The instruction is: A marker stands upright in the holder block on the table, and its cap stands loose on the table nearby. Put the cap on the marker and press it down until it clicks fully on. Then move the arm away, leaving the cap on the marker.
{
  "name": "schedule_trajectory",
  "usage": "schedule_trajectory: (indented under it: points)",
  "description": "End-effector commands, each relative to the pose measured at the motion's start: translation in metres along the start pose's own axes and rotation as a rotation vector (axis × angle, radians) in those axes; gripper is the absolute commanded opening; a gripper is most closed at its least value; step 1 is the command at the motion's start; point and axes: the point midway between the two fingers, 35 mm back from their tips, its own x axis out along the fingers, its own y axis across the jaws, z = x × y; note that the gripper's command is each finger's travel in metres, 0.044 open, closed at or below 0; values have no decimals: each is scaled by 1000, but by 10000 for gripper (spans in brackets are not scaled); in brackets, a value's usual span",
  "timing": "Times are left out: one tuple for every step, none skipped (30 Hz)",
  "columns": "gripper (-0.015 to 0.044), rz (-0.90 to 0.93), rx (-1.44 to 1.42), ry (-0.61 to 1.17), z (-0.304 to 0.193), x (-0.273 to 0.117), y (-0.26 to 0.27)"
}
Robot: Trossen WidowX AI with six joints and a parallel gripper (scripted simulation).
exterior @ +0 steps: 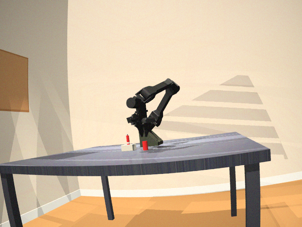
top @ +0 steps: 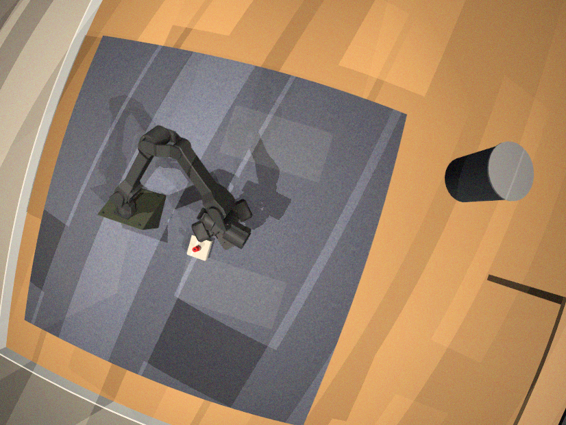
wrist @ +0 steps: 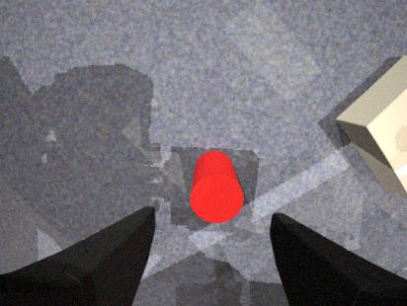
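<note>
The holder block point(top: 206, 258) point(exterior: 128, 147) point(wrist: 372, 106) sits on the worktop point(top: 320, 228) point(exterior: 97, 169) point(wrist: 99, 30) with the marker point(top: 196, 249) point(exterior: 127, 139) upright in it, its dark tip uncovered. The cap point(exterior: 145, 145) point(wrist: 216, 197) stands upright and loose on the worktop, near the block, with a gap between them.

The exterior and wrist views show the cap, which the arm point(top: 196, 173) point(exterior: 158, 86) covers from the top. Only the top view shows the grey-topped cylinder point(top: 510, 171), beyond the worktop's edge. Only the exterior shows the brown wall panel point(exterior: 14, 80).

The fingers point(exterior: 147, 131) are apart and empty, pointing down over the cap; in the wrist view it lies between their lines, touching neither. They appear to be just above it, though the dark exterior view makes the height hard to judge. Block and cap are well inside the worktop's edges, and the block's corner lies off to one side of the fingers.
</note>
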Motion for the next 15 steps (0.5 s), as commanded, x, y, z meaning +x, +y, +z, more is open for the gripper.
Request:
schedule_trajectory:
  points:
    - [241, 2, 7, 8, -2, 9, -1]
    - [241, 2, 7, 8, -2, 9, -1]
    - [241, 2, 7, 8, -2, 10, -1]
    - [241, 1, 7, 8, -1, 11, -1]
    - [241, 1, 7, 8, -1, 13, -1]
    - [241, 1, 7, 7, -1, 14, -1]
    - [241, 1, 7, 7, -1, 16, -1]
    - [241, 1, 7, 7, -1, 18, -1]
    - [241, 1, 7, 7, -1, 19, -1]
    - [241, 1, 7, 7, -1, 21, -1]
    - [241, 1, 7, 7, -1, 23, -1]
    - [241, 1, 7, 7, -1, 24, -1]
    - [241, 1, 7, 7, -1, 26, -1]
    - [241, 1, 7, 7, -1, 27, -1]
    - [241, 1, 7, 7, -1, 29, -1]
